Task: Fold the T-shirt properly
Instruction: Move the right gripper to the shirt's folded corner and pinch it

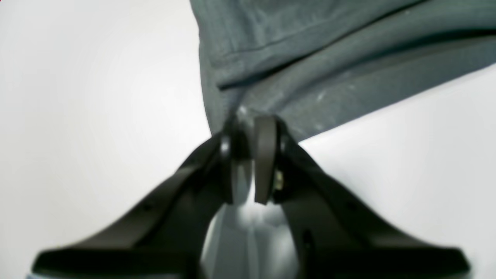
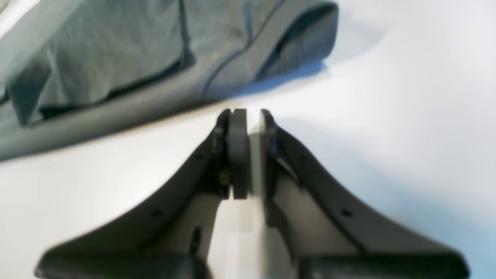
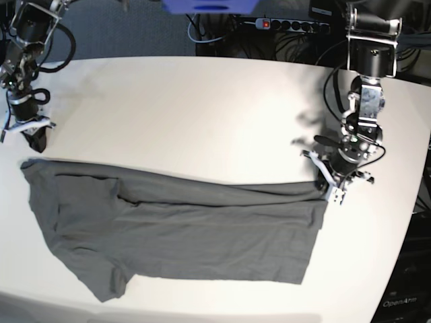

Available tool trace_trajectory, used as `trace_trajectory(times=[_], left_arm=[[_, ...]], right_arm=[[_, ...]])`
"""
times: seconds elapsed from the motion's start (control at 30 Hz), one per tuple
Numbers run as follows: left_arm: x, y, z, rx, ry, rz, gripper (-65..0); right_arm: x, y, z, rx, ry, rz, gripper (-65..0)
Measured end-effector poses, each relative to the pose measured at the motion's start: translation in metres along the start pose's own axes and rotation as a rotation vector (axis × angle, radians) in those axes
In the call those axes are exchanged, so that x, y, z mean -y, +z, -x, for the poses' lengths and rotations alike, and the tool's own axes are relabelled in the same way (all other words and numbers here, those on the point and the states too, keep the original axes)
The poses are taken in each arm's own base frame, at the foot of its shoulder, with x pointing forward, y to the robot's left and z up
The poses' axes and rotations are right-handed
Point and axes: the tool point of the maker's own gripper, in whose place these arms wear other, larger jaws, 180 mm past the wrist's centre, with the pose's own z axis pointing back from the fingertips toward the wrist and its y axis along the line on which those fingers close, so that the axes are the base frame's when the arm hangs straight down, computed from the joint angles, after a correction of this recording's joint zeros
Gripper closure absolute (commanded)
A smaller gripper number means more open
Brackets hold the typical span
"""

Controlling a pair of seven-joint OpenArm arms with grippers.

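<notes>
While the left gripper (image 1: 252,128) has its fingers clamped on the T-shirt's (image 3: 182,235) upper corner at the hem end, the right gripper (image 2: 246,116) sits nearly closed on nothing, just beside the shoulder edge, and the dark grey shirt lies half-folded lengthwise across the white table (image 3: 202,114).
</notes>
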Motion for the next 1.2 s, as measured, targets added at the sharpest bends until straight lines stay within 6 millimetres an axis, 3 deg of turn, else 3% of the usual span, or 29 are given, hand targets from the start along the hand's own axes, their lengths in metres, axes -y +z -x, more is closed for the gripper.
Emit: trace_trajectory(times=[0.33, 0.47, 0.6, 0.73, 1.0, 1.2], left_arm=[[0.000, 0.001, 0.002, -0.002, -0.001, 0.000, -7.3], [0.001, 0.000, 0.002, -0.001, -0.002, 0.002, -7.3], [0.001, 0.000, 0.001, 0.001, -0.003, 0.002, -7.3], [0.001, 0.000, 0.002, 0.001, -0.003, 0.003, -7.3], [0.001, 0.000, 0.002, 0.000, -0.005, 0.003, -7.3], [0.001, 0.000, 0.002, 0.000, -0.004, 0.003, -7.3]], right_arm=[[-0.018, 0.041, 0.005, -0.177, 0.277, 0.030, -5.4], [-0.036, 0.045, -0.025, -0.157, 0.348, 0.015, -5.4], [-0.051, 0.037, -0.061, -0.111, 0.389, 0.009, -5.4], [-0.054, 0.023, -0.083, -0.121, 0.447, 0.036, -5.4], [-0.088, -0.016, -0.081, -0.147, 0.450, -0.055, -5.4], [-0.087, -0.049, -0.083, -0.175, 0.416, -0.078, -5.4]])
